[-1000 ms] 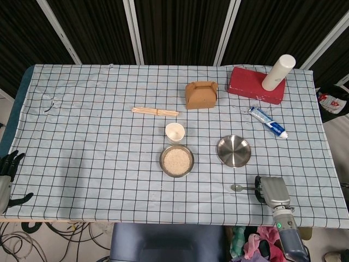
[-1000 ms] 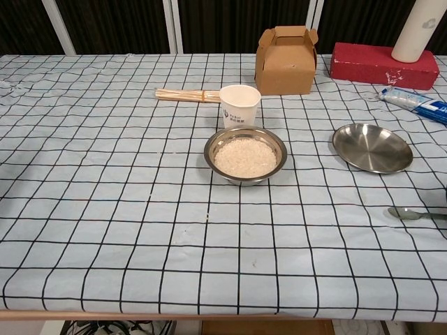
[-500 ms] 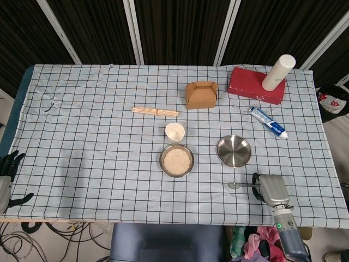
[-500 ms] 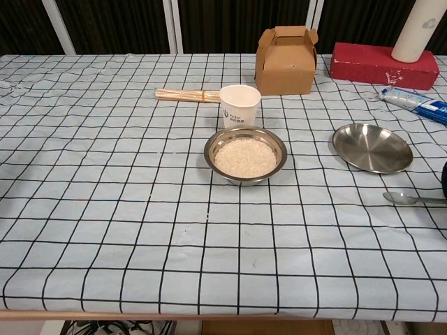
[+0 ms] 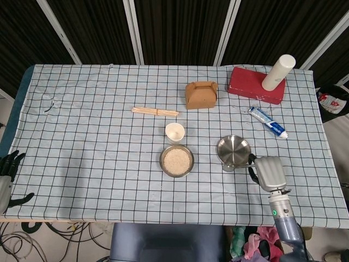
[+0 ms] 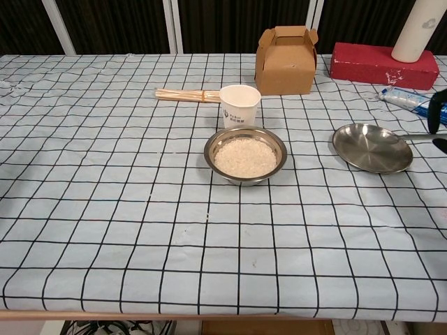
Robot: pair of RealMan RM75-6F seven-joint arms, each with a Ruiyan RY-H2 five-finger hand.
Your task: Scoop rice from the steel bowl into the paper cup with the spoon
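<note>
The right hand (image 5: 269,172) holds a small metal spoon (image 5: 229,166) over the checked tabletop (image 5: 98,142), no rice yet moved from round steel bowl (image 5: 176,161) to white paper cup (image 5: 175,132); the left hand (image 5: 7,176) idles, fingers apart.

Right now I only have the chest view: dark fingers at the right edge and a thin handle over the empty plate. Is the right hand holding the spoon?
Observer: Yes. The head view shows the right hand gripping the spoon by its handle.
Operator: Where is the scooping end?
Observer: By the near left rim of the steel plate, pointing toward the steel bowl of rice but well short of it.
Operator: And the left hand?
Observer: The left hand is off the table's near left corner, fingers apart, holding nothing.
</note>
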